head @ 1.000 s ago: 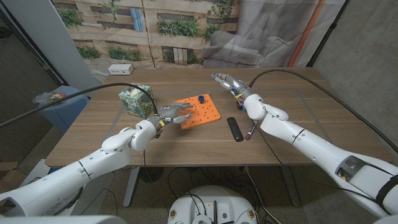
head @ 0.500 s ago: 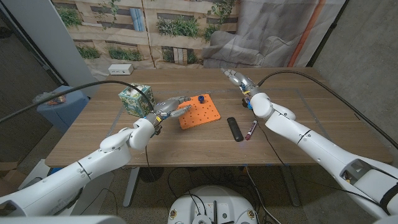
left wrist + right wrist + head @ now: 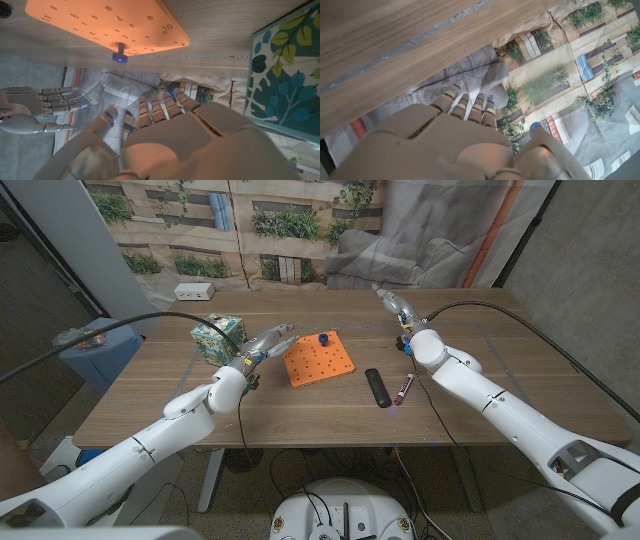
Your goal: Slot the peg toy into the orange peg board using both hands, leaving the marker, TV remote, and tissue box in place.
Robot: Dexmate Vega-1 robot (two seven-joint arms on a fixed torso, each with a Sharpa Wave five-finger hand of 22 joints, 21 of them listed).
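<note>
**Q:** Beyond the left hand's (image 3: 262, 346) fingertips, what lies on the wooden table (image 3: 300, 405)?

**A:** An orange peg board (image 3: 319, 358), a flat square panel dotted with small holes and printed numbers. It lies just past those fingertips, close to them. A dark blue peg toy (image 3: 323, 338) stands at the board's far edge; the left wrist view shows it (image 3: 119, 52) as a small blue knob rising from the rim of the board (image 3: 100, 25).

**Q:** How are the left hand's fingers held?

**A:** Extended and slightly spread, pointing toward the board, raised off the table. They grasp nothing and touch nothing. A tissue box (image 3: 217, 338) patterned with green and blue leaves sits right beside the hand, on the side away from the board.

**Q:** And the right hand (image 3: 396, 305)?

**A:** It is raised over the far part of the table, well apart from the board, fingers straight and close together, pointing away from the robot. It is empty; the right wrist view shows its fingers (image 3: 469, 104) loose with only the backdrop past them.

**Q:** What else is nearby?

**A:** A black TV remote (image 3: 377, 387) and a red marker (image 3: 403, 388) lie side by side, nearer the robot than the right hand's fingers, beside the board.
</note>
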